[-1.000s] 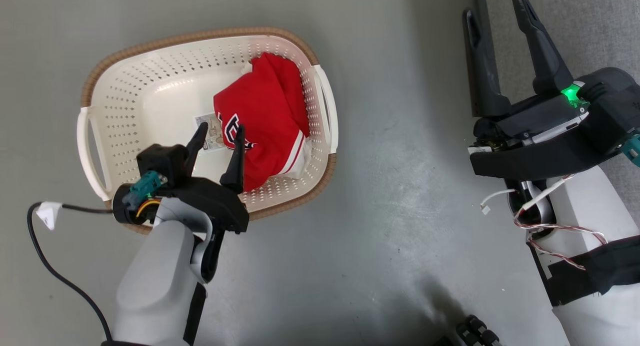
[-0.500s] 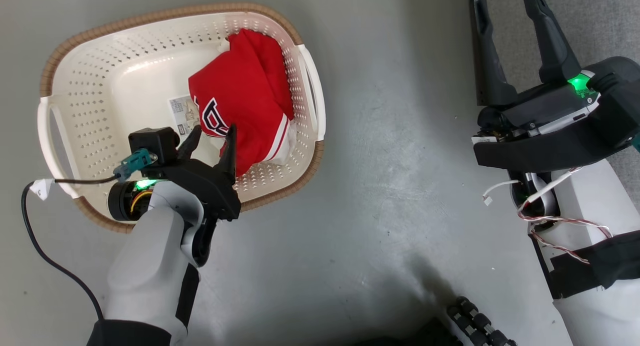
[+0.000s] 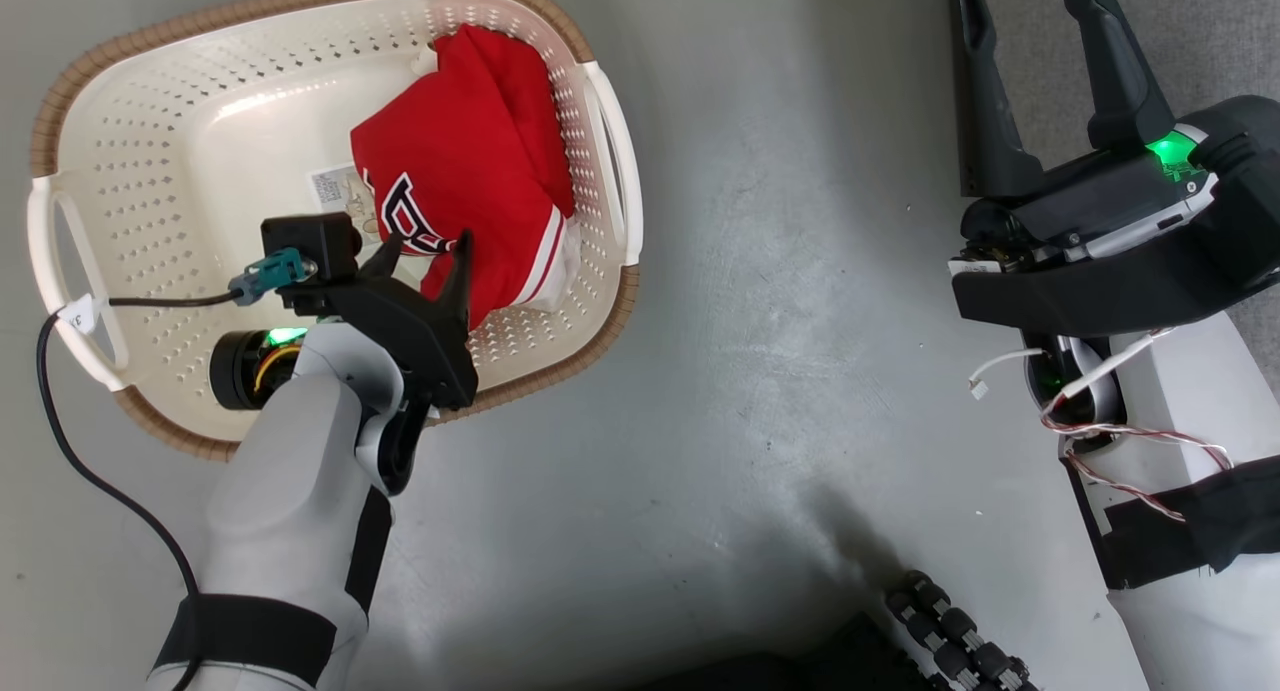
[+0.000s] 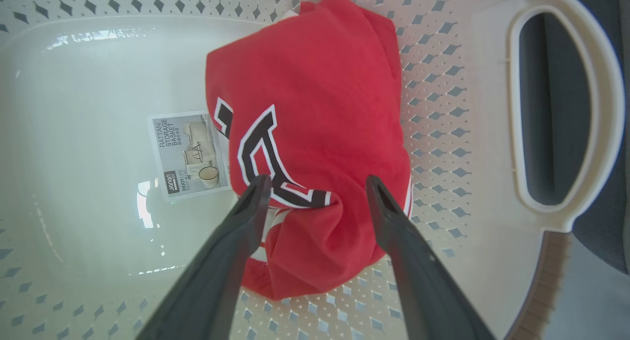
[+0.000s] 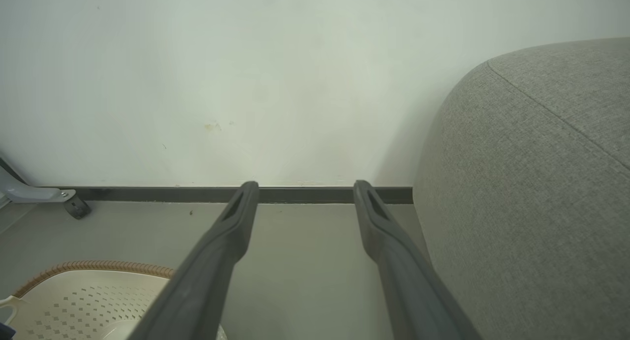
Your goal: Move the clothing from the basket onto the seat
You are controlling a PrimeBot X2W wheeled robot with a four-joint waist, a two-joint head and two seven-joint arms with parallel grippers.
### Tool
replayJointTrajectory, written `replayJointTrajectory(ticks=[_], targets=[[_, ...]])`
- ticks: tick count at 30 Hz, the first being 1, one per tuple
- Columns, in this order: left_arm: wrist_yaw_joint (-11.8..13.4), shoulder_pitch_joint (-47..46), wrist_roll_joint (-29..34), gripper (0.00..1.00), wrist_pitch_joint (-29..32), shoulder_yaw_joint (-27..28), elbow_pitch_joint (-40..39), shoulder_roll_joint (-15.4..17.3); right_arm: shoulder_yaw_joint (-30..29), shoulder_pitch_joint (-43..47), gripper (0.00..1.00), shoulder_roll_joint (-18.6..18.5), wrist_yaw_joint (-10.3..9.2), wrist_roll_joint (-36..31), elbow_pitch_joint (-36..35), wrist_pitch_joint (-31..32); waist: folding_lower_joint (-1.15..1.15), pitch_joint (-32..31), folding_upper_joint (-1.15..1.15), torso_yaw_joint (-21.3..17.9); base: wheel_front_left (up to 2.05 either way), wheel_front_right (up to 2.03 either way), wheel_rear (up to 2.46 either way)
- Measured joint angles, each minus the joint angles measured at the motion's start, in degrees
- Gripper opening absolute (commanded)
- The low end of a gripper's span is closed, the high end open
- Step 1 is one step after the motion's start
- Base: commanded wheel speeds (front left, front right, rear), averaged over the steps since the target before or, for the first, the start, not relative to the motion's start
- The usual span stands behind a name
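The clothing had the left gripper at its near end, reaching in over the near rim of the basket. Its jaws stood wide apart and closed on nothing. One dark finger lay over the block lettering and the other over plain red cloth, with a bunched fold between them. Whether the fingertips actually touched the fabric could not be told. A black cable looped from that wrist down beside the pale forearm.

Beyond the fingers the red heap lay inside the basket, piled against its right side, with white stripes showing at its near edge. Just left of it, a label sticker was stuck to the basket's bare bottom, partly tucked under the cloth. A white side handle curved past the heap on the right. The basket stood on a grey floor.

Well apart to the right, the right gripper hung above the floor, its jaws also spread wide and empty. Beside it rose the rounded grey corner of the seat, with nothing lying on the part in sight. Farther off ran a dark skirting board, a small castor and a pale wall.
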Motion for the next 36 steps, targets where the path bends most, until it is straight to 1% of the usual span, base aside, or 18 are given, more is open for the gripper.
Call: replayJointTrajectory(ticks=[4, 6, 13, 20, 21, 22, 23, 29, 36], targets=[[0.0, -1.2, 0.0, 1.00, 0.6, -0.1, 1.1, 0.2, 0.1, 0.0, 1.00, 0.2, 0.03, -0.3, -0.4, 0.0, 0.00, 0.7, 0.00, -0.3, 0.00, 0.00, 0.00], [0.0, -1.7, 0.0, 1.00, 0.8, -0.3, 1.5, 0.5, 0.2, 0.0, 1.00, 0.5, 0.43, -0.3, -0.7, 0.0, 0.00, 1.1, 0.00, -0.6, 0.00, 0.00, 0.00], [0.0, -5.0, 0.0, 1.00, 1.7, -0.9, 2.8, 1.3, -0.1, 0.0, 1.00, 0.7, 0.44, -0.3, -1.4, 0.0, 0.00, 2.9, 0.00, -1.4, 0.00, 0.00, 0.00], [0.0, -6.0, 0.1, 1.00, 1.9, -1.3, 4.3, 1.8, -0.1, 0.0, 1.00, 1.0, 0.44, -0.3, -1.5, 0.0, 0.00, 4.3, 0.00, -2.2, 0.00, 0.00, 0.00], [0.0, -6.0, 0.1, 0.98, 1.9, -1.5, 4.6, 1.8, -0.2, 0.0, 1.00, 1.1, 0.44, -0.3, -1.5, 0.0, 0.00, 4.5, 0.00, -2.3, 0.00, 0.00, 0.00], [0.0, -6.0, 0.2, 0.50, 1.9, -1.8, 4.9, 1.7, -0.4, 0.0, 1.00, 1.1, 0.44, -0.3, -1.5, 0.0, 0.00, 4.6, 0.00, -2.4, 0.00, 0.00, 0.00], [0.0, -6.0, 0.2, 0.00, 1.9, -1.9, 5.1, 1.7, -0.4, 0.0, 1.00, 1.1, 0.44, -0.3, -1.5, 0.0, 0.00, 4.7, 0.00, -2.5, 0.00, 0.00, 0.00], [0.0, -6.0, 0.7, 0.00, 0.5, -2.4, 5.9, 1.7, -0.9, 0.0, 1.00, 1.3, 0.44, -0.3, -1.2, 0.0, 0.00, 4.5, -0.01, -2.6, 0.00, 0.00, 0.00], [0.0, -5.9, 0.5, 0.00, -1.9, -2.7, 6.4, 1.6, -1.5, 0.0, 1.00, 1.3, 0.51, -0.3, -0.2, 0.0, -0.01, 2.9, -0.01, -2.3, 0.00, 0.00, 0.00]])
